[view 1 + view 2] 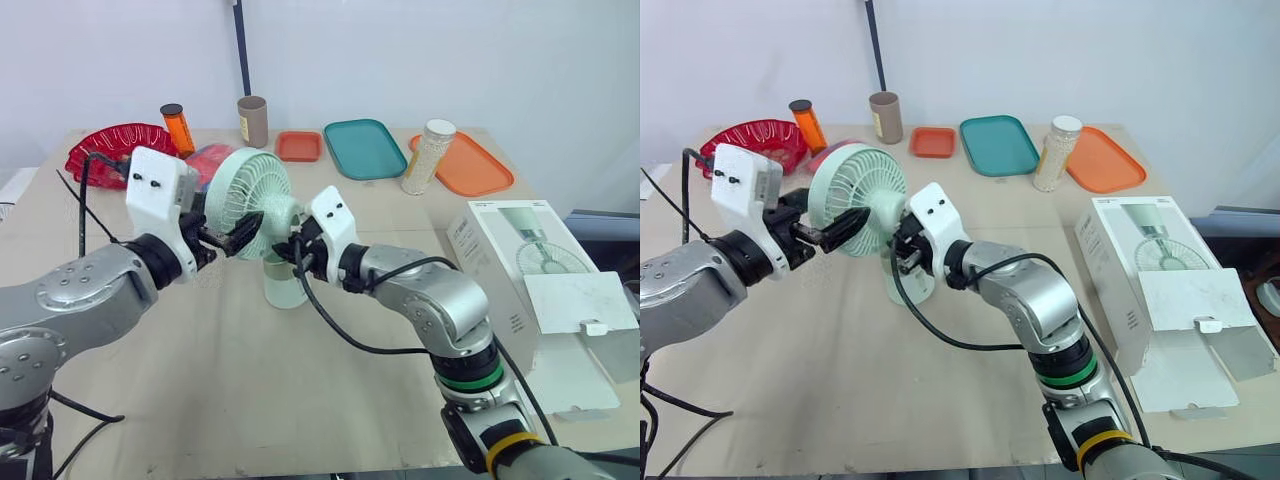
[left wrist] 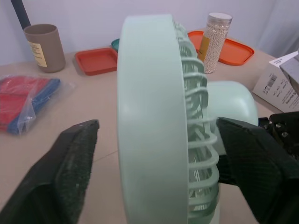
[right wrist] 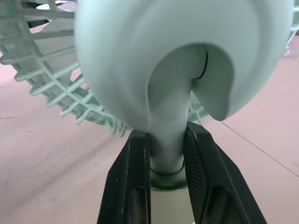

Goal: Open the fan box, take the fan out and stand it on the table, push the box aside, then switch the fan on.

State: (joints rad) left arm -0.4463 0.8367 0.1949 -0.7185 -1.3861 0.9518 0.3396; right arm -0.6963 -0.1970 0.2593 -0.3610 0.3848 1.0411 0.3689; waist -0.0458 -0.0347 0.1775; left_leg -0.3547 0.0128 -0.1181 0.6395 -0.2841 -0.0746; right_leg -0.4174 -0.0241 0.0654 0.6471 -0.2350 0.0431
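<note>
The pale mint-green plastic table fan [image 1: 250, 190] is seen left of centre in the head views, upright, its round base resting on the beige counter [image 1: 200, 380]. The white cardboard fan box [image 1: 520, 260] lies at the right edge of the frame, well apart from the fan, with its end flap folded open.

The jaws of the right gripper [image 3: 167, 140] are pressed onto the fan's neck just above the base. The jaws of the left gripper [image 1: 228, 238] are spread and straddle the grille head, one in front of the rim and one behind the guard.

The unboxing, standing and box-clearing steps are judged complete; the switch-on step is judged to be in hand. No switch can be made out, so its location must be found first. The base should be kept steadied while the control is pressed.

A fan picture is printed on the box lid. A barcode label is carried on its side. No writing is legible.
</note>
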